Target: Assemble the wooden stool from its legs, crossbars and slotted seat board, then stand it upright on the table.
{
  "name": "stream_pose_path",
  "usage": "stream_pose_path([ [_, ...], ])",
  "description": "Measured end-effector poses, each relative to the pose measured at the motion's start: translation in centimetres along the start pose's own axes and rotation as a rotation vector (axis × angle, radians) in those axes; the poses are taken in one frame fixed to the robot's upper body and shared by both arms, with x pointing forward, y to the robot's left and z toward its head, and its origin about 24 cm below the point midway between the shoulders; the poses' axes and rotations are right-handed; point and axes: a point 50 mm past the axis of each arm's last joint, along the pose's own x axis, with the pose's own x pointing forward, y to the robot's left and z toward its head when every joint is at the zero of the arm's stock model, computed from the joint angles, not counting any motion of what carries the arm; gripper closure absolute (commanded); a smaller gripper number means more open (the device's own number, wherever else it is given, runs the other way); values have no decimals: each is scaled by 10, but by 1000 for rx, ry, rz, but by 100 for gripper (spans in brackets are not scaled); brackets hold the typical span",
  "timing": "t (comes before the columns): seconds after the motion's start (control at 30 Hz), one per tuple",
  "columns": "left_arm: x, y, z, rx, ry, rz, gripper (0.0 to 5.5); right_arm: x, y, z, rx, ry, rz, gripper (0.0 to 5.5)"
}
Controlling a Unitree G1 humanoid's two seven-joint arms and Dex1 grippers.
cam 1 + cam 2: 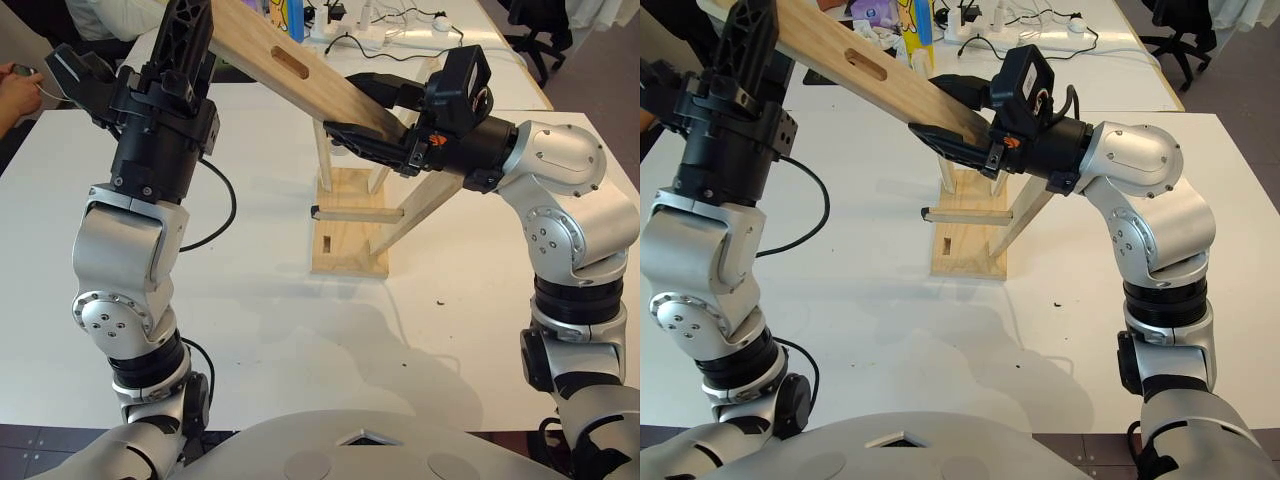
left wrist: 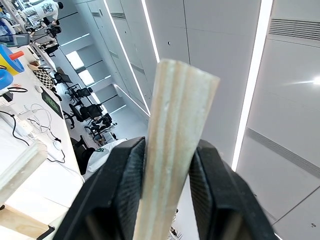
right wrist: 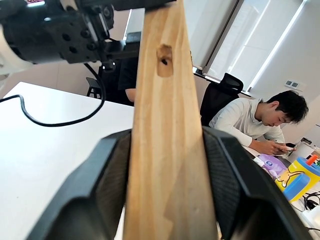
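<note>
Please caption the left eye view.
Left end effector and right end effector hold a slotted board above the stool frame.

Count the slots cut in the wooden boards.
2. Upper slot: in the raised board between left gripper and right gripper. Lower slot: in the flat board on the table. Others may be hidden.

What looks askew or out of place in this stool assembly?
The slotted board slants through the air, gripped by the left claw and right claw, higher at the left. Beneath it, one leg of the half-built frame leans noticeably.
</note>
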Motion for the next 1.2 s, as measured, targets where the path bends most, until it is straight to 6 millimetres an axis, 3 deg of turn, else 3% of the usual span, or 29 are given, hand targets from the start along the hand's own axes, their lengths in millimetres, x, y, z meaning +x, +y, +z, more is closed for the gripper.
stream_pose_path([
  [0.37, -2, 3, 0, 33, -8, 24, 433, 1, 0, -3, 9, 12, 5, 343],
  [0.4, -2, 4, 0, 34, -8, 25, 433, 1, 0, -3, 8, 13, 5, 306],
  [0.57, -4, 7, 5, 36, -41, 48, 441, 0, -2, -3, 20, 4, -5, 226],
  [0.67, -4, 9, 6, 50, -48, 56, 443, 0, -7, -2, 47, -19, -41, 224],
  [0.77, -5, 12, 9, 87, -67, 79, 445, -2, -30, 8, 142, -117, -197, 224],
  [0.87, -11, 21, 24, 130, -144, 134, 445, -19, -75, 17, 257, -221, -518, 224],
  [0.97, -22, 36, 40, 171, -205, 228, 445, -42, -101, 3, 354, -211, -753, 251],
  [1.07, -34, 51, 44, 216, -199, 301, 445, -58, -109, -19, 348, -123, -885, 296],
  [1.2, -50, 73, 30, 337, -76, 403, 445, -89, -101, -54, 266, 27, -1058, 365],
])
